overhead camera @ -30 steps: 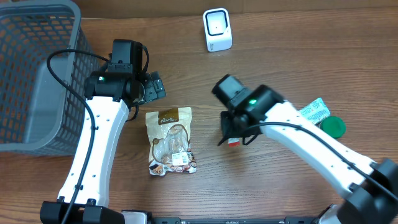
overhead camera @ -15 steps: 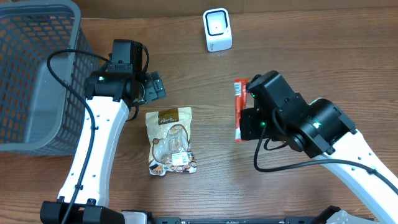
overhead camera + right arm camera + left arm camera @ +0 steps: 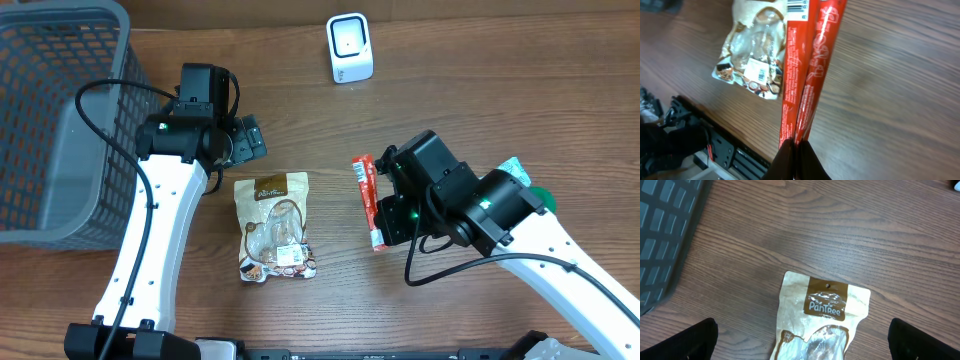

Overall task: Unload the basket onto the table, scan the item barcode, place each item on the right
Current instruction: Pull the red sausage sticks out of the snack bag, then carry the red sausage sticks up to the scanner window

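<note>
My right gripper (image 3: 380, 222) (image 3: 796, 149) is shut on the lower end of a long red snack packet (image 3: 367, 197) (image 3: 809, 70), holding it above the table right of centre. A barcode shows near the packet's far end in the right wrist view. The white barcode scanner (image 3: 349, 47) stands at the back of the table, well away from the packet. Over the top edge of a brown and clear snack pouch (image 3: 275, 225) (image 3: 826, 307) hangs my left gripper (image 3: 245, 140) (image 3: 802, 345), open, nothing between its fingers.
A grey mesh basket (image 3: 50, 120) (image 3: 662, 235) fills the far left. A green lid (image 3: 540, 203) and a blue-white packet (image 3: 508, 173) lie at the right, partly behind my right arm. The table's front edge and a black rail show under the red packet in the right wrist view.
My right arm has lifted the red packet off the table and swung it, now shifting it left and slightly toward the front. The left arm and pouch have not moved.
</note>
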